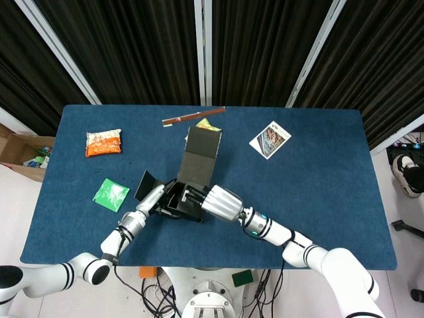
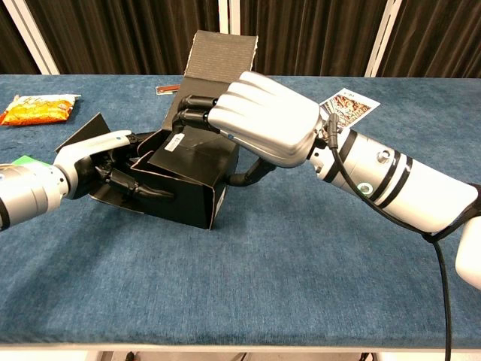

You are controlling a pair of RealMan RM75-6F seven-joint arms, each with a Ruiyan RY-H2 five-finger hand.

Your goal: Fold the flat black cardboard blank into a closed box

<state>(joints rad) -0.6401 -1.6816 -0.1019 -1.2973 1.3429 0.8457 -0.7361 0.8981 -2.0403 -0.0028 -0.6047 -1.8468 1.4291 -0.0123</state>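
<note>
The half-folded black cardboard box (image 2: 180, 184) sits on the blue table (image 1: 318, 179) toward its front edge, left of centre, with bare cloth to its right and its tall lid flap (image 2: 218, 56) standing up behind. The right hand (image 2: 263, 120) grips the box's right wall from above, fingers curled over the rim. The left hand (image 2: 94, 162) reaches to the open left end, one finger outside against the front wall, holding it. Nothing shows inside. Behind the box lie a brown strip (image 1: 192, 116) and a picture card (image 1: 269, 139); left of it, an orange packet (image 1: 103, 142) and a green packet (image 1: 110, 194)

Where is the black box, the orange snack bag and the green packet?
box (image 2: 197, 197), chest view, front wall
snack bag (image 1: 103, 142), head view, middle of bag
green packet (image 1: 110, 194), head view, middle of packet
</note>
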